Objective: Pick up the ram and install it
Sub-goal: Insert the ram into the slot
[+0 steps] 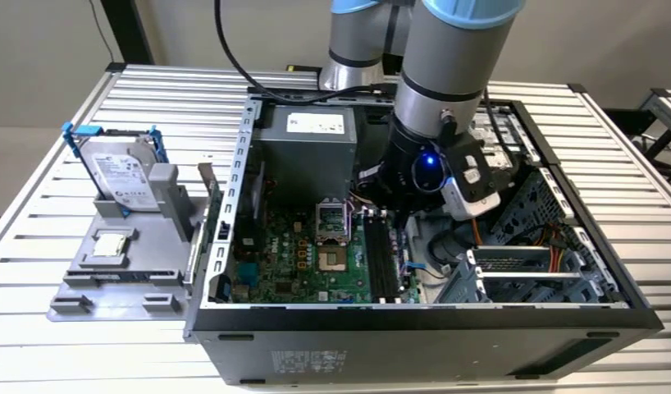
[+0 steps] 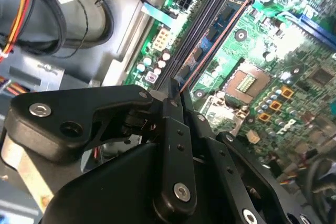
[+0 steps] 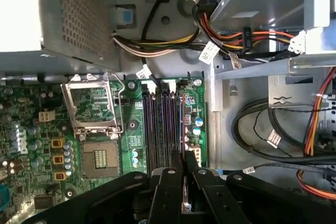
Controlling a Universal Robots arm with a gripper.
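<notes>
The gripper (image 2: 176,94) sits nearest my wrist cameras, fingers drawn narrow and clamped on the ram (image 2: 220,27). The ram stands on edge along the black memory slots (image 3: 160,129) inside the open computer case (image 1: 423,316). I cannot tell whether it is seated.

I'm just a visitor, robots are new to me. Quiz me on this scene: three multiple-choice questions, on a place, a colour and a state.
1. The hard drive stands: A inside the computer case; B on the grey stand at the exterior view's left of the case; C on the floor.
2. The motherboard is: A green; B red; C white.
3. The gripper is: A wide open; B gripping a cable; C shut on the ram.
Key: 1 B, it stands outside the case; 2 A, the board looks green; 3 C, it pinches the thin stick.
</notes>
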